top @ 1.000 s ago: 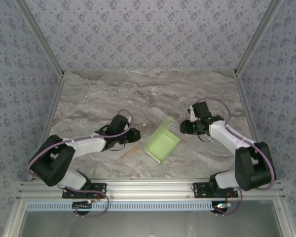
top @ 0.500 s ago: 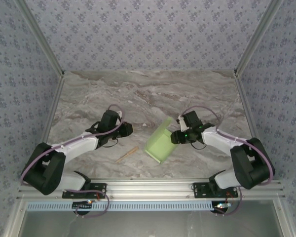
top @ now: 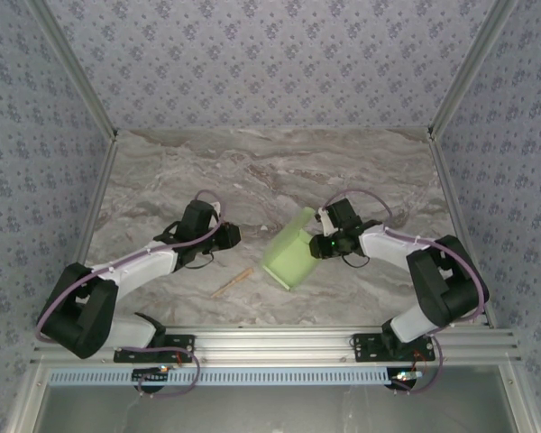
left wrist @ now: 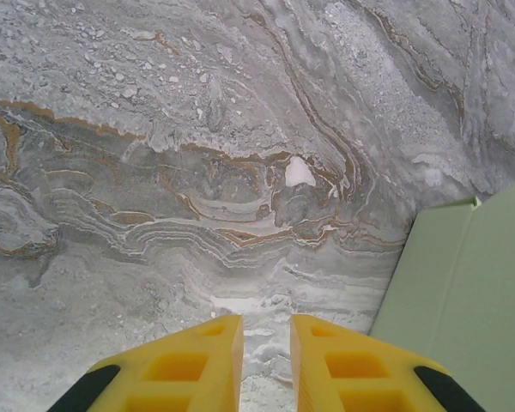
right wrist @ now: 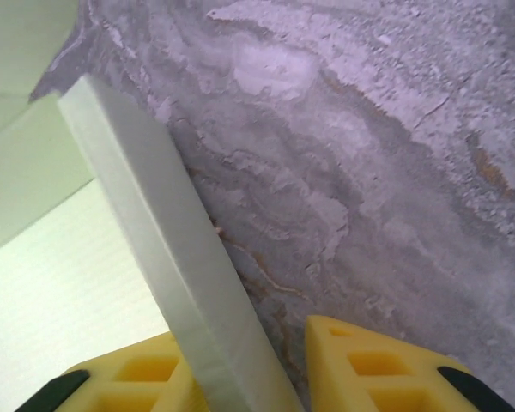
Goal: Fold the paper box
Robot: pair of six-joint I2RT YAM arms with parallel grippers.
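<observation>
My right gripper straddles the paper box wall, bottom center; I can't tell if it's clamped. My left gripper is barely parted, empty.

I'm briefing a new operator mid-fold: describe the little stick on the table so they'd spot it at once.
Look at the marbled table, at its near half. Just left of the pale green paper box lies the stick, flat and slanting up toward the box. It is the only thin tan sliver there; the box is broad, green and partly folded up.

L pincer barely ajar, R pincer wider; arms stretched fwd.
</observation>
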